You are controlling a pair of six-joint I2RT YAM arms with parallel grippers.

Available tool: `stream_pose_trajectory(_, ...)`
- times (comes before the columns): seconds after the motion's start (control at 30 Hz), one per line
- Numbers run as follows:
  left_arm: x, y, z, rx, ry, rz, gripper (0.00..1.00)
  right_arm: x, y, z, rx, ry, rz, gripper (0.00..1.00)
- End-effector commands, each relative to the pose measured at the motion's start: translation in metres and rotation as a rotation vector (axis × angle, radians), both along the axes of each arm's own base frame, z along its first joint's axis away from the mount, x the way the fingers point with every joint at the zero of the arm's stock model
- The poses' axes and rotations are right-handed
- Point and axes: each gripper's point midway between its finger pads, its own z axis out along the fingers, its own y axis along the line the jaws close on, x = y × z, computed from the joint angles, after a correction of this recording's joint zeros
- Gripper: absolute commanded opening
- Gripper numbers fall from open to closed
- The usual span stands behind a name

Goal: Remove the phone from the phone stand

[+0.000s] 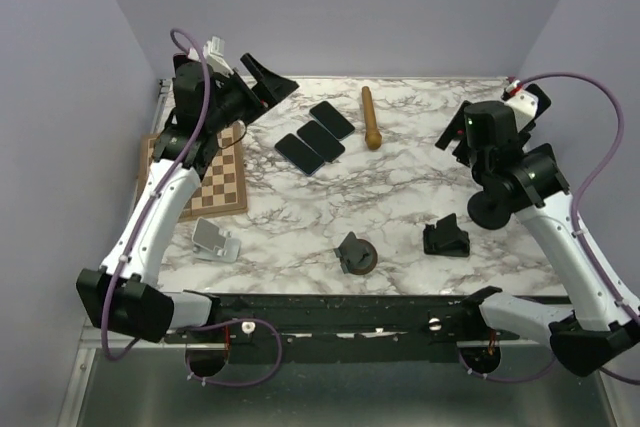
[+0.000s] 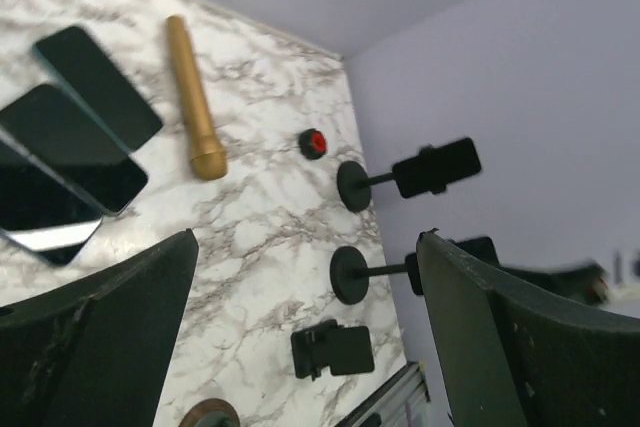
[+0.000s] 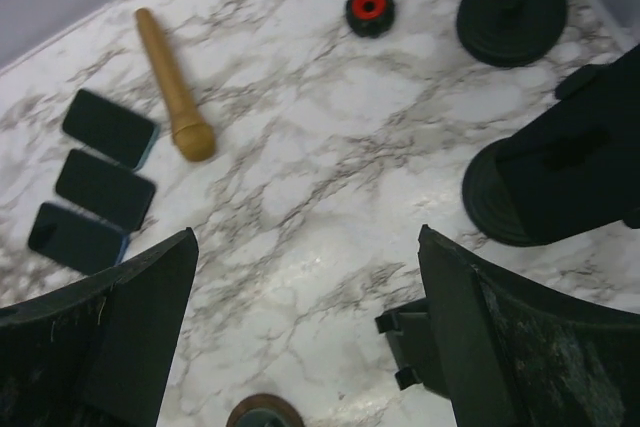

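Three dark phones (image 1: 321, 140) lie flat side by side on the marble table, also in the left wrist view (image 2: 70, 145) and the right wrist view (image 3: 103, 189). None of them rests in a stand. A white phone stand (image 1: 215, 242) sits near the chessboard, a black one (image 1: 445, 237) at front right, and a round-based one (image 1: 357, 255) at front centre. My left gripper (image 1: 268, 82) hangs open and empty above the table's back left, just left of the phones. My right gripper (image 1: 455, 142) is open and empty at the right.
A wooden rod (image 1: 371, 117) lies right of the phones. A chessboard (image 1: 215, 182) covers the left edge. Two tall clamp stands with round black bases (image 2: 350, 185) (image 2: 350, 275) stand at the right, near a red knob (image 2: 313, 143). Purple walls close in the table.
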Motion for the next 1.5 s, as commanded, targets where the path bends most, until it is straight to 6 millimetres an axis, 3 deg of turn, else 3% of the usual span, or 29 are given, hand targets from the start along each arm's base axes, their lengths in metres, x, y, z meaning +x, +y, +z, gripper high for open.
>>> stream_pose_trajectory(0.0,-0.052,-0.007,0.068,0.098,-0.263,-0.188,0.98,0.005,-0.062,0.003,-0.149,0.008,-0.296,0.97)
stream_pose_trajectory(0.1,-0.065,0.003,0.07,0.193,-0.338,-0.177,0.98,0.013,-0.082,0.009,-0.166,0.002,-0.35,0.97)
stream_pose_trajectory(0.27,-0.078,0.024,0.049,0.372,-0.489,-0.058,0.98,0.009,-0.133,0.023,-0.217,0.013,-0.494,0.96)
stream_pose_trajectory(0.37,-0.084,0.033,0.039,0.458,-0.526,-0.007,0.98,0.001,-0.172,0.017,-0.219,0.044,-0.581,0.95)
stream_pose_trajectory(0.43,-0.089,0.037,0.044,0.461,-0.542,0.016,0.98,-0.004,-0.191,0.008,-0.199,0.068,-0.624,0.94)
stream_pose_trajectory(0.63,-0.097,0.027,0.043,0.441,-0.574,-0.025,0.98,-0.016,-0.215,-0.004,-0.133,0.064,-0.675,0.93)
stream_pose_trajectory(0.7,-0.098,0.021,0.043,0.421,-0.569,-0.051,0.98,-0.015,-0.215,-0.011,-0.082,0.059,-0.64,0.83)
stream_pose_trajectory(0.77,-0.1,0.018,0.043,0.401,-0.564,-0.065,0.98,-0.011,-0.207,-0.013,-0.042,0.03,-0.571,0.61)
stream_pose_trajectory(0.8,-0.101,0.017,0.043,0.395,-0.566,-0.07,0.98,-0.012,-0.204,-0.01,-0.034,-0.005,-0.556,0.56)
stream_pose_trajectory(0.9,-0.103,0.017,0.045,0.388,-0.571,-0.074,0.98,-0.012,-0.202,-0.01,-0.037,-0.046,-0.541,0.56)
stream_pose_trajectory(1.1,-0.103,0.016,0.043,0.385,-0.57,-0.079,0.98,0.0,-0.198,-0.028,-0.014,0.004,-0.498,0.72)
stream_pose_trajectory(1.33,-0.101,0.014,0.04,0.386,-0.562,-0.086,0.98,0.001,-0.197,-0.046,-0.008,0.031,-0.492,0.71)
stream_pose_trajectory(1.47,-0.101,0.011,0.038,0.38,-0.558,-0.099,0.98,0.006,-0.189,-0.053,0.01,0.024,-0.435,0.6)
